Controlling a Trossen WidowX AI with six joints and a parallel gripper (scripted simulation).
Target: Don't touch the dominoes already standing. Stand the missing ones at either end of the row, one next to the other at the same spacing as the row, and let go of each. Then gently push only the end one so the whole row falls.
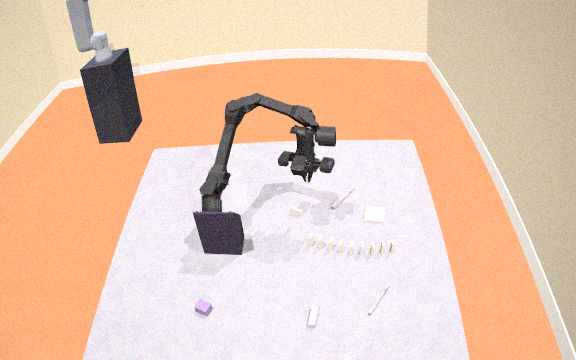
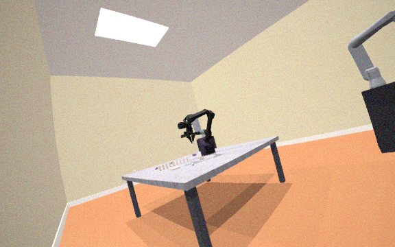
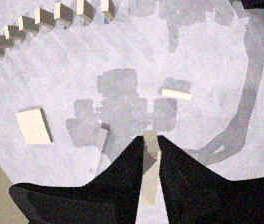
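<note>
though nearly shut, gripper around domino

Cream walls meet an orange floor along white skirting; a bright panel lights the grey ceiling above the table.

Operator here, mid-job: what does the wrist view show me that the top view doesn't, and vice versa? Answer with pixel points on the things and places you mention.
Wrist only: a cream domino's (image 3: 151, 172) full length between the hand's fingers.
Top only: the purple block (image 1: 203, 307) and the dark base block (image 1: 219, 233).
Both: the standing row (image 1: 351, 248) (image 3: 45, 18), the square white piece (image 1: 374, 214) (image 3: 33, 126) and a loose domino (image 1: 296, 211) (image 3: 176, 94).
</note>
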